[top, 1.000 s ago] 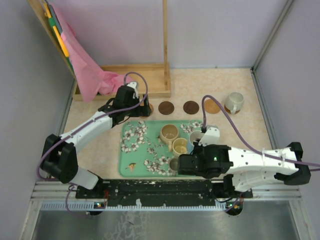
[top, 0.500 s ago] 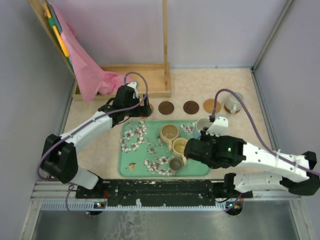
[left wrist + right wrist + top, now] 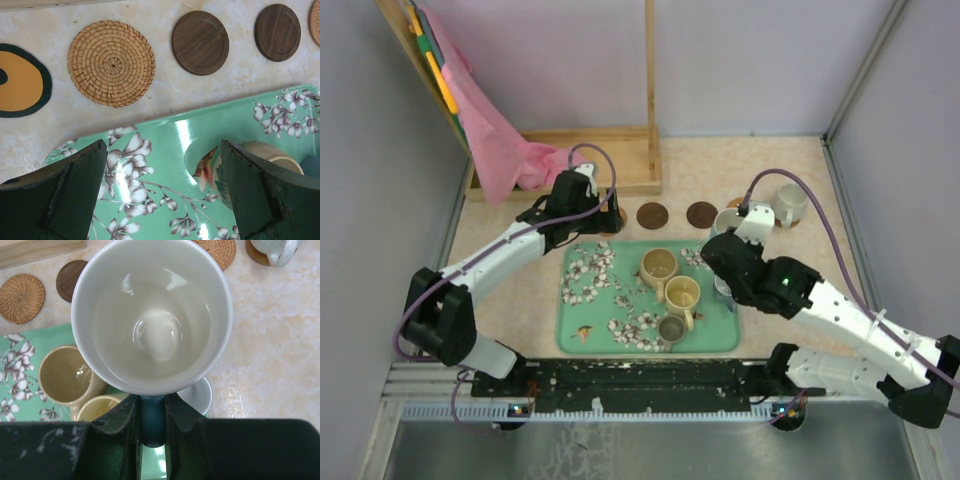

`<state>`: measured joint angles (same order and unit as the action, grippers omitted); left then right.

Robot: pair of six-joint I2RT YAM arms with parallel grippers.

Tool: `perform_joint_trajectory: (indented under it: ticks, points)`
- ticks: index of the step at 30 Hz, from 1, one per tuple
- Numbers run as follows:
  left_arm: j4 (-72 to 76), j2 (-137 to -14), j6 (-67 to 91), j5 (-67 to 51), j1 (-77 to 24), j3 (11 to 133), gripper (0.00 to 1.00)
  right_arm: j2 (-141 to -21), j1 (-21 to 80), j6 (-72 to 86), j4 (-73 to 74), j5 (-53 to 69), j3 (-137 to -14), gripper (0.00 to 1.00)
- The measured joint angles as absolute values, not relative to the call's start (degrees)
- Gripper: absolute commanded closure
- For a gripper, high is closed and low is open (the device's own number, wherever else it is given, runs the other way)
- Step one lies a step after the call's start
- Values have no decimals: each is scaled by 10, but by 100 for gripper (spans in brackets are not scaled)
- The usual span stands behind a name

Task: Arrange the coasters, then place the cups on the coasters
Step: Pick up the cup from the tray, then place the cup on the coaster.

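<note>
We find the right claw (image 3: 152,422) closed on the blue handle of the white cup (image 3: 152,315), which is held upright near the far right corner of the green tray (image 3: 708,338); a tan cup (image 3: 658,266), a yellow cup (image 3: 681,294) and a small dark cup (image 3: 671,329) stand on the tray; a grey cup (image 3: 788,204) sits on a coaster beyond. The left claw (image 3: 162,192) hangs fully spread and empty over the tray's far edge; just past it on the table (image 3: 240,70) lie a woven coaster (image 3: 111,62) and the dark coasters (image 3: 200,36).
</note>
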<state>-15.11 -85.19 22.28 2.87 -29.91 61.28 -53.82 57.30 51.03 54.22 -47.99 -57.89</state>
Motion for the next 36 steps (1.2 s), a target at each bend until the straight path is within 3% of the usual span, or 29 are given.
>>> perform_joint_trajectory:
  ticks: [17, 36]
  points:
    - [-163, -869, 220, 30, -299, 633, 0, -610, 246, 273, 252, -281, -479, 100]
    - [-168, -883, 216, 30, -299, 642, 0, -717, 145, 156, 42, -172, -435, 100]
